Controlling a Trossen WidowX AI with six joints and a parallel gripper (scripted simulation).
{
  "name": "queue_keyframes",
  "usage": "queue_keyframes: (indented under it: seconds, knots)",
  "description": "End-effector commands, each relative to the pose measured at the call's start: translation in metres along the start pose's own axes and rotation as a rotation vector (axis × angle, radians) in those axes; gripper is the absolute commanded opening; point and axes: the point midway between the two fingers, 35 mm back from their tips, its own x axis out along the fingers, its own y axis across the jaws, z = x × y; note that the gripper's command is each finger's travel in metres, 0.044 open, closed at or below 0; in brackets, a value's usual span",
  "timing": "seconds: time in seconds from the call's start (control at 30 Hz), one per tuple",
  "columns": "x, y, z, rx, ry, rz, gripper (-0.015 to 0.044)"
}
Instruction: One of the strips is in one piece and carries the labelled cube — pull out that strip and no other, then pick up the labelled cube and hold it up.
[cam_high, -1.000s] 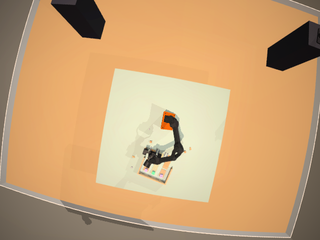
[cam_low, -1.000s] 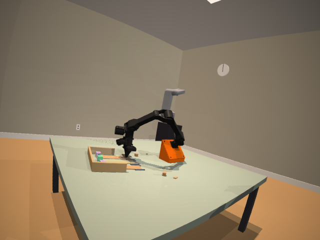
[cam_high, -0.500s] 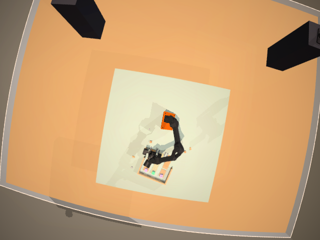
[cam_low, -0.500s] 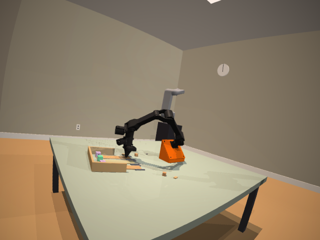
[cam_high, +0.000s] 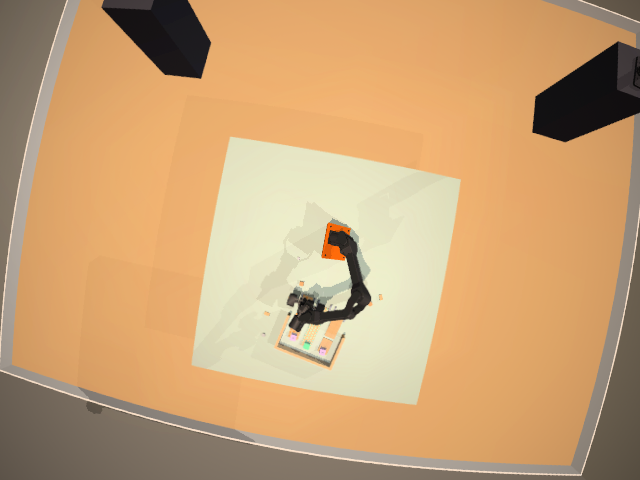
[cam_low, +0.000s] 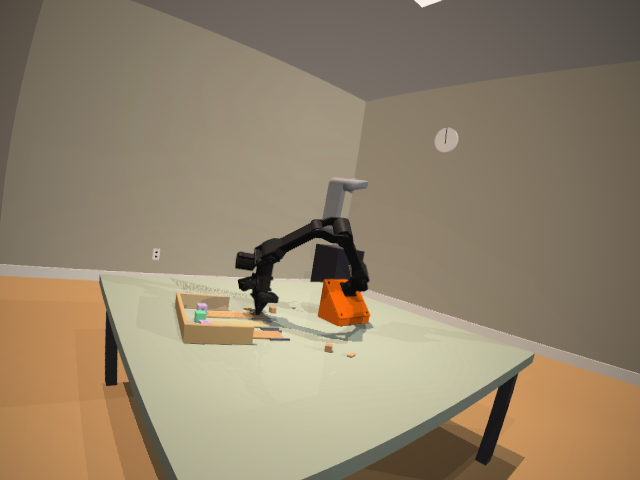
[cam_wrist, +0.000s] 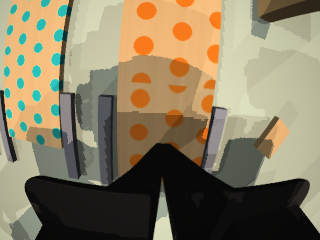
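An open wooden tray (cam_high: 336, 356) (cam_low: 217, 333) holds a purple cube (cam_low: 202, 306), a green cube (cam_high: 306, 345) (cam_low: 200, 315) and a pink cube (cam_high: 322, 350) (cam_low: 205, 322), each at the back of a strip. I cannot read a label on any of them. In the wrist view an orange-dotted strip (cam_wrist: 170, 20) runs straight ahead and a teal-dotted strip (cam_wrist: 34, 47) lies to its left. Both have grey end bars (cam_wrist: 107, 136). My gripper (cam_wrist: 162, 150) (cam_low: 260, 310) (cam_high: 303, 308) is shut, with its tips down on the near end of the orange-dotted strip.
The orange arm base (cam_high: 334, 242) (cam_low: 342, 308) stands behind the tray's open side. Small tan blocks (cam_low: 328, 348) (cam_low: 351, 354) (cam_wrist: 274, 139) lie loose on the table.
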Motion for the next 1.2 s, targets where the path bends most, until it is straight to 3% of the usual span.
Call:
queue_keyframes:
  seconds: [0.0,1.17]
  knots:
    - [0.005,0.000,-0.013,0.003,0.019,0.003,0.0000]
    - [0.006,0.001,-0.065,0.006,0.021,0.003,0.0000]
